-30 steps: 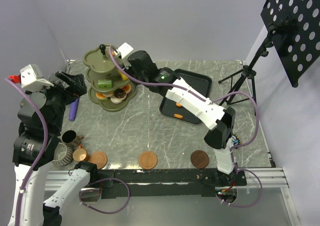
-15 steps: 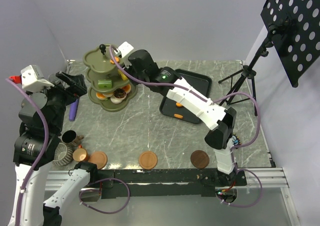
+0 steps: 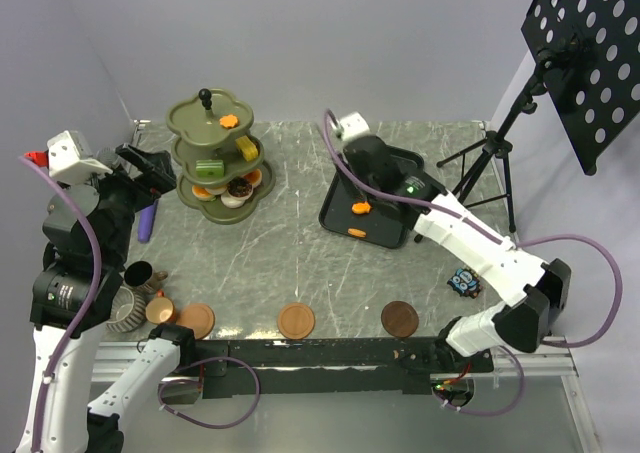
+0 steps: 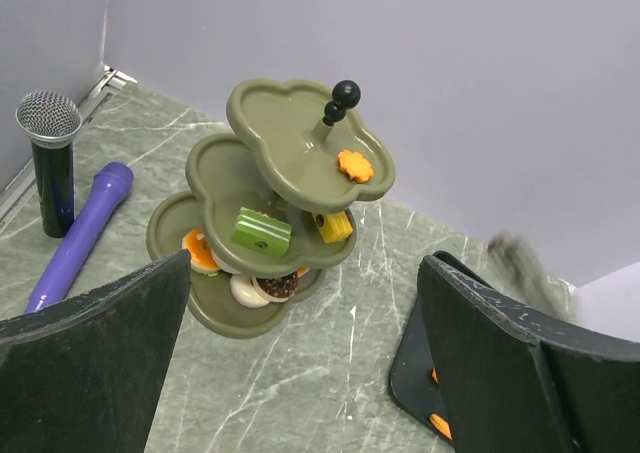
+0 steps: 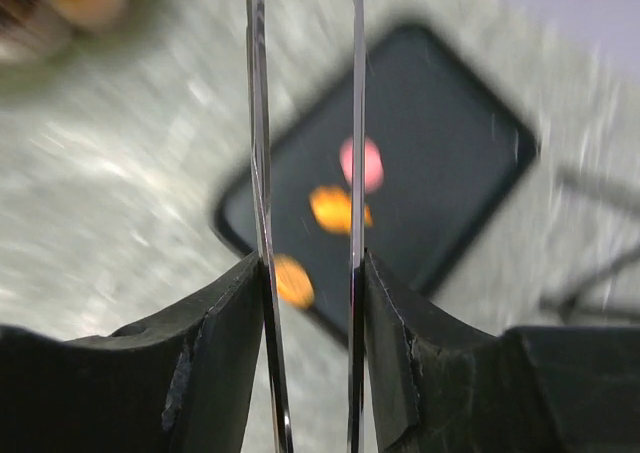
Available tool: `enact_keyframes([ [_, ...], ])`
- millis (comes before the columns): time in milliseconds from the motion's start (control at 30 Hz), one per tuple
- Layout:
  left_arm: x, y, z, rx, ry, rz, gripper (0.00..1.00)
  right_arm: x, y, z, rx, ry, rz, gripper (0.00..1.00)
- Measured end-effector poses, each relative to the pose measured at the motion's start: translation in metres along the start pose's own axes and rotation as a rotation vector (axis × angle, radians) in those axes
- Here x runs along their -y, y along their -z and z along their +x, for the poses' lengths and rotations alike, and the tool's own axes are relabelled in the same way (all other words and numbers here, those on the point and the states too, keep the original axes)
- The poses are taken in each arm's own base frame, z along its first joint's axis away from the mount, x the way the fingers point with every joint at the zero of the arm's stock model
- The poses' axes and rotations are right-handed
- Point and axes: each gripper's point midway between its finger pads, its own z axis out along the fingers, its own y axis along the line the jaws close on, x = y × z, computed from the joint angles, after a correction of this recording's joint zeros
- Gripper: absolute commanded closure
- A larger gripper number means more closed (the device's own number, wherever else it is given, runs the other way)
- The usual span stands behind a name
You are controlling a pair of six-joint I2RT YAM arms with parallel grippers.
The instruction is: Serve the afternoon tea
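The olive-green three-tier stand (image 3: 192, 116) (image 4: 280, 123) stands at the back left with an orange pastry (image 3: 229, 121) (image 4: 354, 164) on its top tier. Green (image 4: 262, 230) and yellow pastries lie on the middle tier, orange, white and brown ones on the bottom. My right gripper (image 3: 362, 169) (image 5: 310, 303) hovers over the black tray (image 3: 338, 201) (image 5: 430, 213), shut on the metal tongs (image 5: 258, 173), whose two blades stand apart with nothing between them. Pink (image 5: 361, 163) and orange pastries (image 5: 336, 209) lie on the tray. My left gripper (image 3: 150, 168) (image 4: 310, 373) stays open left of the stand.
A dark cup (image 3: 139, 275), a striped grey cup (image 3: 125, 309) and a copper cup (image 3: 160, 309) stand front left beside three brown saucers (image 3: 296, 321). A purple microphone (image 3: 148, 218) lies and a black one (image 4: 50, 163) stands upright at left. A tripod (image 3: 490, 153) stands at right.
My right arm has swung with the tongs from the stand's top tier across to above the black tray, leaving an orange pastry uncovered on that tier. The left arm has not moved.
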Motion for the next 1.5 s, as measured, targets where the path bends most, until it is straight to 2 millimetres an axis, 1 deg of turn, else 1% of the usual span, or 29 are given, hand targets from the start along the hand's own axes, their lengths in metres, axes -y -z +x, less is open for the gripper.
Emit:
enact_keyframes([
  [33,0.0,0.0,0.0,0.0,0.0,0.0,0.0,0.009,-0.004,0.027,-0.055,-0.017,0.025,0.52],
  [100,0.0,0.0,0.0,0.0,0.0,0.001,0.0,0.018,-0.011,0.068,-0.147,-0.034,0.056,0.51],
  [167,0.001,0.0,0.0,0.0,0.001,0.004,0.0,0.023,-0.017,0.11,-0.247,-0.042,0.073,0.51],
  [200,0.001,0.0,0.0,0.0,0.001,0.005,0.0,0.024,-0.019,0.128,-0.29,-0.042,0.075,0.51],
  [267,0.003,-0.001,0.0,-0.001,0.002,0.012,0.0,0.025,-0.019,0.156,-0.36,-0.045,0.076,0.51],
  [333,0.003,-0.001,0.0,-0.003,0.002,0.015,0.0,0.024,-0.019,0.17,-0.396,-0.044,0.075,0.51],
  [467,0.004,-0.001,0.0,-0.004,0.002,0.019,0.0,0.022,-0.019,0.183,-0.422,-0.051,0.068,0.5],
  [567,0.004,-0.001,0.001,-0.005,0.002,0.018,0.0,0.021,-0.021,0.19,-0.432,-0.061,0.065,0.5],
  [667,0.004,-0.001,0.001,-0.005,0.002,0.019,0.0,0.024,-0.025,0.194,-0.442,-0.071,0.077,0.49],
  [933,0.004,-0.001,0.001,-0.005,0.002,0.019,0.0,0.033,-0.041,0.202,-0.463,-0.1,0.1,0.48],
  [1267,0.004,-0.001,0.001,-0.005,0.002,0.018,0.0,0.034,-0.059,0.224,-0.538,-0.096,0.111,0.48],
  [1333,0.004,-0.001,0.001,-0.005,0.002,0.018,0.0,0.034,-0.06,0.226,-0.544,-0.094,0.111,0.5],
  [1433,0.004,-0.001,0.0,-0.004,0.003,0.018,0.0,0.035,-0.064,0.222,-0.54,-0.088,0.111,0.57],
  [1500,0.004,-0.001,0.0,-0.004,0.003,0.018,0.0,0.035,-0.068,0.22,-0.537,-0.083,0.11,0.59],
])
